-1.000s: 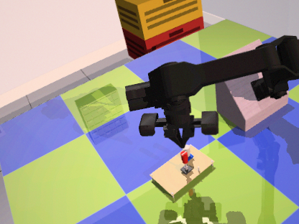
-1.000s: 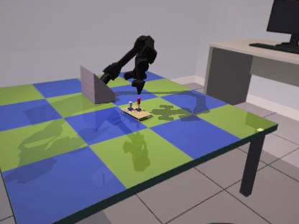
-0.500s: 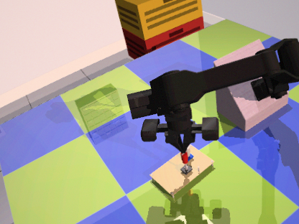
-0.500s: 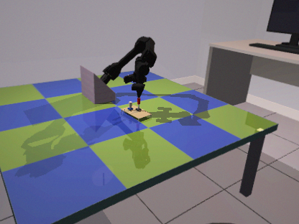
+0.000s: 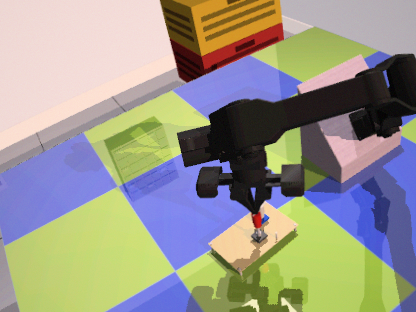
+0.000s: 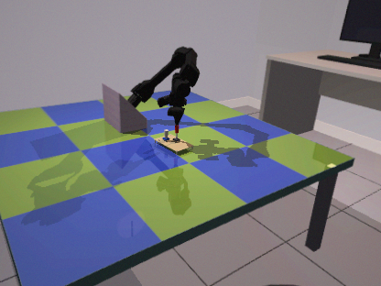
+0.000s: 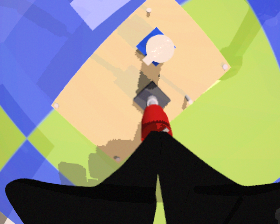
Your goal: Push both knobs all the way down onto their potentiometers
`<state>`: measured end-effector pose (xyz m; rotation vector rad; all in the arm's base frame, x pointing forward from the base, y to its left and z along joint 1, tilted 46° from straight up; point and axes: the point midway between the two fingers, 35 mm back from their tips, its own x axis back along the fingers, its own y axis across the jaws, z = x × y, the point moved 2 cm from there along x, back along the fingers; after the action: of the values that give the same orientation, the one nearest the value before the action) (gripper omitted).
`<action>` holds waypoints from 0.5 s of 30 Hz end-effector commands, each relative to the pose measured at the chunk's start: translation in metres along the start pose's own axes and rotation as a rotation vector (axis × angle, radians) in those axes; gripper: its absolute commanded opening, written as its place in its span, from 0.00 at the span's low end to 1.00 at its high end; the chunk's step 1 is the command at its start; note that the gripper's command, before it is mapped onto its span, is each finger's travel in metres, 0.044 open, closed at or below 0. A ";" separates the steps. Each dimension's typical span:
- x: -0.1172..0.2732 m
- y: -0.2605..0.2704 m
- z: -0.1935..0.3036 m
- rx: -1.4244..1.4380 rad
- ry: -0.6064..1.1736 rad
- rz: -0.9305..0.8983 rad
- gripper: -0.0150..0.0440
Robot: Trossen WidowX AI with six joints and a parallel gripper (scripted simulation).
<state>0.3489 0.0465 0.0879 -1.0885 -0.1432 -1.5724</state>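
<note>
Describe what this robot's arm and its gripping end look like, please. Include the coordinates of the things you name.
The arm (image 5: 320, 100) (image 6: 160, 77) is matte black all over, made of chunky angular blocks joined by a straight link. The gripper (image 5: 256, 211) (image 6: 177, 124) (image 7: 156, 138) is black too, with two fingers tapering to narrow tips and a blocky piece out on each side. I can't make out any markings or cables.
</note>
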 end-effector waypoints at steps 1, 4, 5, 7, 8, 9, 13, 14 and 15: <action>-0.001 0.000 0.000 -0.004 0.004 0.000 0.25; -0.002 0.000 0.000 -0.004 0.004 0.000 0.25; -0.002 0.000 0.000 -0.004 0.004 0.000 0.25; -0.002 0.000 0.000 -0.004 0.004 0.000 0.25; -0.003 0.000 0.000 -0.004 0.004 0.000 0.25; -0.003 0.000 0.000 -0.004 0.004 0.000 0.25; -0.002 0.000 0.000 -0.004 0.004 0.000 0.25; -0.002 0.000 0.000 -0.004 0.004 0.000 0.25; -0.002 0.000 0.000 -0.004 0.004 0.000 0.25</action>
<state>0.3486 0.0482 0.0862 -1.0887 -0.1430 -1.5727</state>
